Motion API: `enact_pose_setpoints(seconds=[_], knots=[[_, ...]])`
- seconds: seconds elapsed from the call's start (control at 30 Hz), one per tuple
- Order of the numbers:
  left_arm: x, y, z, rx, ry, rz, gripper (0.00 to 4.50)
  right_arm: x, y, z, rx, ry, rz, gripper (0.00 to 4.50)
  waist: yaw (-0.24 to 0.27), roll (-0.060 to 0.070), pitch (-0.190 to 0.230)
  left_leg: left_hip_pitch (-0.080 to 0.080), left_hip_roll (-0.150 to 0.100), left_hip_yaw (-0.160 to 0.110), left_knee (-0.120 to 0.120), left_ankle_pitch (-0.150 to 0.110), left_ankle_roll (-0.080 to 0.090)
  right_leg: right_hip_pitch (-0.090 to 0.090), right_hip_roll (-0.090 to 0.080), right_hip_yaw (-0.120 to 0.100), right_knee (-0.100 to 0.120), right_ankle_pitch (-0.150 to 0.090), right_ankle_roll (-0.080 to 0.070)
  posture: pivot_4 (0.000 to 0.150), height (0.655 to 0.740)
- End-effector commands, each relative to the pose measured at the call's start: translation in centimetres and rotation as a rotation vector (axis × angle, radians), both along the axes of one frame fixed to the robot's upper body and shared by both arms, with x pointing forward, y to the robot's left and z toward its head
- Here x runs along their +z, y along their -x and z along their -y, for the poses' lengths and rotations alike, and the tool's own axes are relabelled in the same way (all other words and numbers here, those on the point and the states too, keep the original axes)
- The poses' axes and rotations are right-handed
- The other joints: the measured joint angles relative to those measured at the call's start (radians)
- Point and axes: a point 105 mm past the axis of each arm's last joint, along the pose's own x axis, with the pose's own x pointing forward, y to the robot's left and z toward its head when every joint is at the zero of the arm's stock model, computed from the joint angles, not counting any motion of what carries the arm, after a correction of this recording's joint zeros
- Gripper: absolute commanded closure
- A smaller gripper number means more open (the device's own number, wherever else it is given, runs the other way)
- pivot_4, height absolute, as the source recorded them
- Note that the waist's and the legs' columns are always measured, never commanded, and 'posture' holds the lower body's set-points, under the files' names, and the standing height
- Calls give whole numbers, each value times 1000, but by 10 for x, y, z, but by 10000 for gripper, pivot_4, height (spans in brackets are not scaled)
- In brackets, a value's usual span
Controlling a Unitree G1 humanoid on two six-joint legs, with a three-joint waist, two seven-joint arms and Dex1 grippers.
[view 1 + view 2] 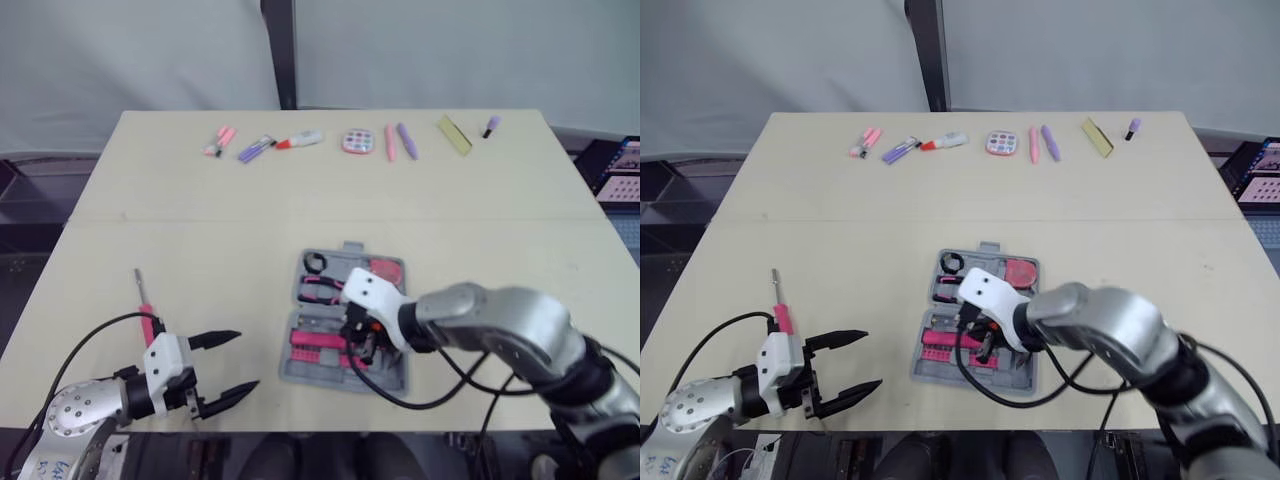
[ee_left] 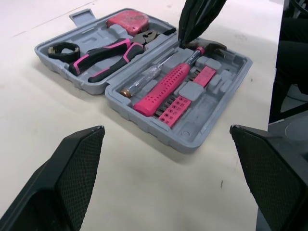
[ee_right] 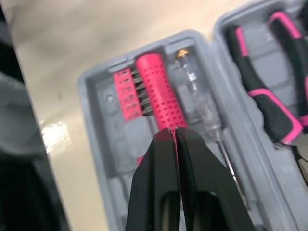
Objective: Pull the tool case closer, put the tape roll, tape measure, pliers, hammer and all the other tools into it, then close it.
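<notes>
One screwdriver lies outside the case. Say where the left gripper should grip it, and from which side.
Probably by the pink handle of the screwdriver, from above, closing across it. It lies flat on the table, thin shaft pointing away from the robot; the handle is thicker and nearest the open left gripper.

Silver-grey arms point(image 1: 510, 320) carry white wrist housings point(image 1: 370, 290) and black textured fingers point(image 2: 72, 178) (black cables point(image 1: 430, 400) loop alongside).

light: bright, even | shadows: soft, faint along tool case point(image 2: 192, 137) rim | glare: pale sheen on table point(image 3: 53, 132) beside tool case
</notes>
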Motion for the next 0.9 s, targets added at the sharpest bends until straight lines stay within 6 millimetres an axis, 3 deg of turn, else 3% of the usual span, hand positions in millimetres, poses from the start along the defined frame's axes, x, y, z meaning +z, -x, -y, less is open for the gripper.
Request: enact_pose_setpoints(seconds=[0.03,0.43,0.9], knots=[[5,0,4,-22,7,31,0,13,4,1,77,-114,94,44613,-1,0,0,0,0,0,0,0,0,0,0,0,0,0,0,1500,7134],[6,-4,2,-25,7,46,0,-19,-10,18,182,-132,71,44613,-9,-1,0,1,2,0,-1,0,0,0,1,0,0,0,0,1500,7134],[4,0,8,-25,12,42,0,-34,-12,9,246,-124,46,44613,-9,-1,0,1,1,0,-1,0,0,0,1,0,0,0,0,1500,7134]])
